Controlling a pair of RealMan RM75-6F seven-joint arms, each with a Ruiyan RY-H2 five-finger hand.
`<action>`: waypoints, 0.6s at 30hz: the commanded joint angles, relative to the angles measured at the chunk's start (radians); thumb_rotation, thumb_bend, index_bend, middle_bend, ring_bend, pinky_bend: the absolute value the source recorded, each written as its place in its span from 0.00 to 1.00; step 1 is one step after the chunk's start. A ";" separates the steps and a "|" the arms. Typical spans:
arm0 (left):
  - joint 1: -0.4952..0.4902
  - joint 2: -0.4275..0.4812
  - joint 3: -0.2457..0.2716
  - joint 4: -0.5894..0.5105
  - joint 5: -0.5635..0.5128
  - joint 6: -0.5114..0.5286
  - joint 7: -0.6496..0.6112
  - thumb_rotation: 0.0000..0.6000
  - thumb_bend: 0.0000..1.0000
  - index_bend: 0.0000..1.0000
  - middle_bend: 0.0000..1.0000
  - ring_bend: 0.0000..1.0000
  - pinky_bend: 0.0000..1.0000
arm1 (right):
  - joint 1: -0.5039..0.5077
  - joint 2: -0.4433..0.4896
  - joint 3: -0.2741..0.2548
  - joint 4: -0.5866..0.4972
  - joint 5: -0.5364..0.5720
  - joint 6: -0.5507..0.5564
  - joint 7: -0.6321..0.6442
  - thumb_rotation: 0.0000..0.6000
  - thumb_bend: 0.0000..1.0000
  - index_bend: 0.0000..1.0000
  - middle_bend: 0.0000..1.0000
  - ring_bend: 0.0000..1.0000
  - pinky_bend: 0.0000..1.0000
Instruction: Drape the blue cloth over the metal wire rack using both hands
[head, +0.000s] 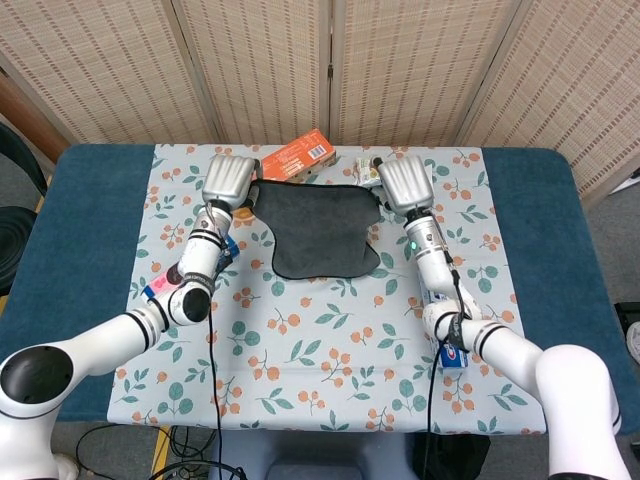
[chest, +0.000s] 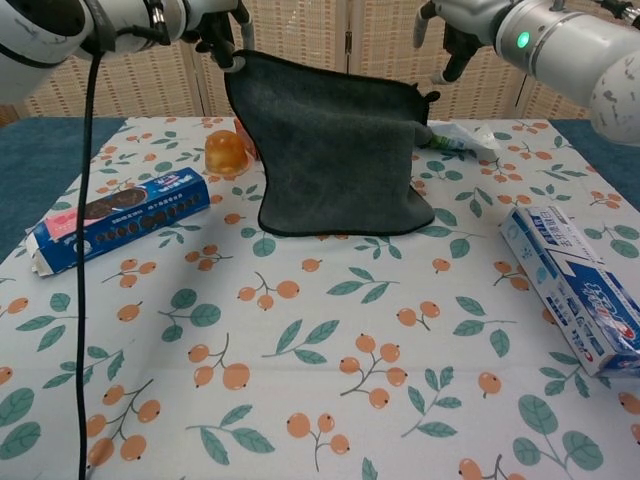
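Observation:
The dark blue cloth (chest: 335, 145) hangs in a sagging sheet at the back of the table, its lower edge lying on the tablecloth. My left hand (chest: 212, 22) pinches its top left corner, held high. The cloth's top right corner (chest: 428, 98) has dropped lower and hangs free. My right hand (chest: 455, 30) is above and to the right of that corner, apart from it and holding nothing. In the head view the cloth (head: 318, 232) spans between my left hand (head: 228, 180) and right hand (head: 402, 183). No wire rack shows; my left hand holds up the cloth.
A blue cookie box (chest: 120, 220) lies at the left, with an orange jelly cup (chest: 226, 152) beside the cloth. A white and blue carton (chest: 575, 285) lies at the right, a packet (chest: 465, 138) behind it. An orange box (head: 298, 157) is at the back. A black cable (chest: 85, 250) hangs at the left.

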 joint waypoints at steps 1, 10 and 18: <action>-0.008 -0.012 0.001 0.015 -0.020 0.006 0.021 1.00 0.30 0.27 0.55 0.54 0.98 | 0.010 -0.005 0.009 0.006 0.026 -0.006 -0.030 1.00 0.14 0.07 0.89 0.87 1.00; 0.001 0.016 -0.014 -0.007 -0.086 -0.010 0.040 1.00 0.11 0.03 0.00 0.00 0.21 | -0.004 0.020 -0.002 -0.020 0.028 0.008 -0.038 1.00 0.05 0.00 0.87 0.87 1.00; 0.065 0.089 -0.010 -0.118 -0.080 0.045 0.007 1.00 0.09 0.04 0.00 0.00 0.17 | -0.067 0.120 -0.029 -0.145 -0.034 0.069 0.010 1.00 0.06 0.00 0.86 0.86 1.00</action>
